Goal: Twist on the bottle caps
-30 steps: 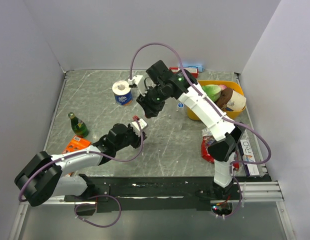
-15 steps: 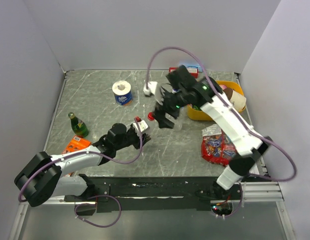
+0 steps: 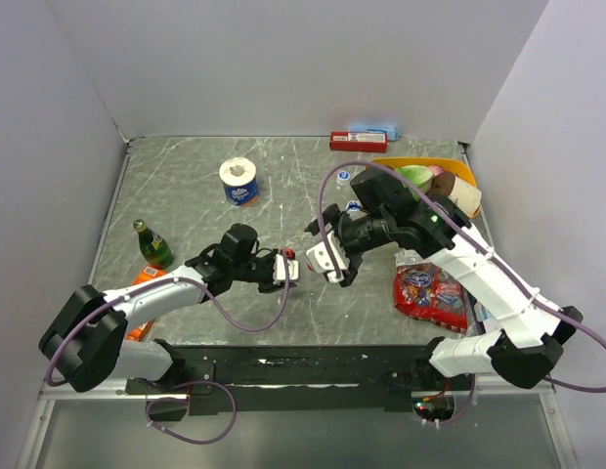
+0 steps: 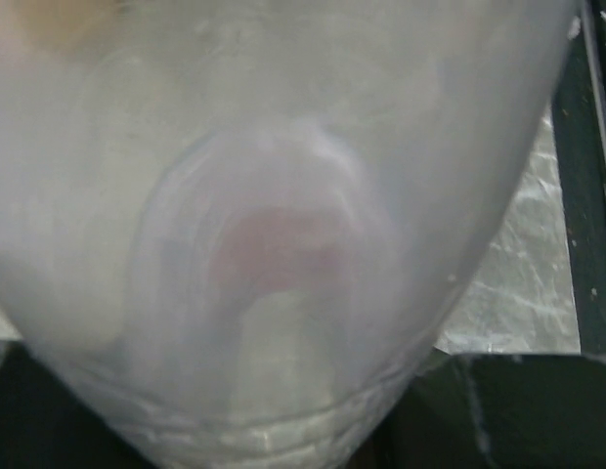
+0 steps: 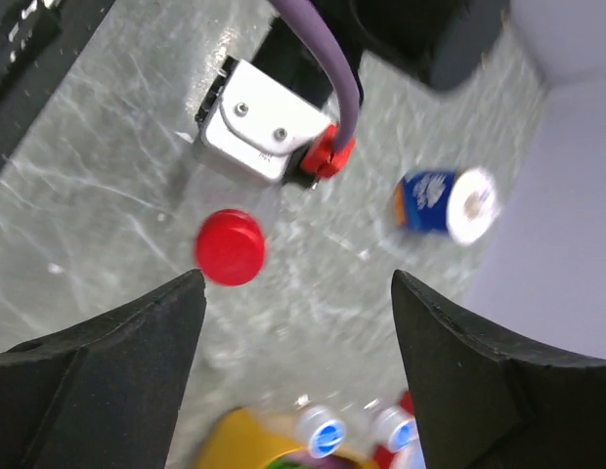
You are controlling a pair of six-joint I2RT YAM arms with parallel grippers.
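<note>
My left gripper (image 3: 281, 270) is shut on a small clear bottle (image 4: 274, 244), which fills the left wrist view as a blur with a red tint at its middle. A red cap (image 5: 230, 246) sits at that bottle's top, also seen as the red cap (image 3: 288, 254) just right of the left gripper. My right gripper (image 5: 298, 322) stands open, its fingers (image 5: 108, 371) apart from the red cap; the right gripper (image 3: 324, 256) hangs close to the right of it. Two blue-capped bottles (image 5: 323, 435) stand by the yellow bowl, and a blue-capped bottle (image 3: 353, 206) shows behind the right arm.
A yellow bowl (image 3: 457, 172) of food items stands at the back right. A red snack bag (image 3: 432, 289) lies at the front right. A toilet roll (image 3: 238, 181) is at the back left, with a green bottle (image 3: 152, 244) and an orange packet (image 3: 143, 283) on the left.
The right arm swung from the back centre down to the front middle, beside the left gripper, and its jaws opened. The left gripper shifted slightly right, still holding the bottle.
</note>
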